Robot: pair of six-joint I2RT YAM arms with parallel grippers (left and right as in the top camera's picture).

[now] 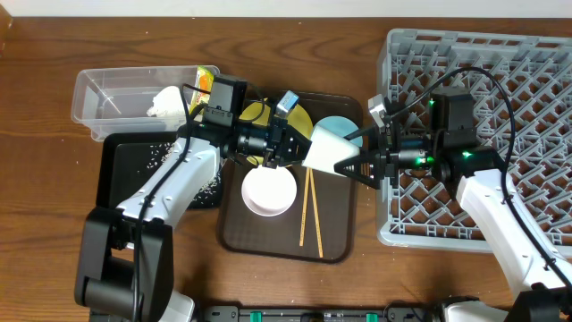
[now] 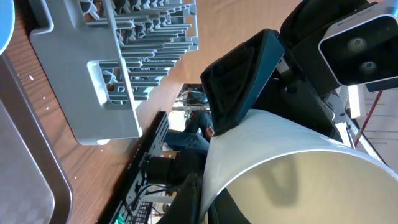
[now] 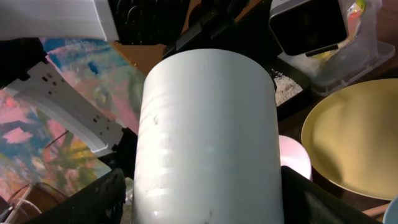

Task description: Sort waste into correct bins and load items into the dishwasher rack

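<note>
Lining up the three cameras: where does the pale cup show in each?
Overhead: cup at centre.
Left wrist: cup in the lower right corner.
Right wrist: cup at centre, large.
Shared landmark: yellow plate, also in right wrist; left wrist lacks it.

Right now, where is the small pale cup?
In the overhead view, the small pale cup hangs over the right part of the dark brown tray, between the left gripper, shut on it, and the right gripper.
</note>
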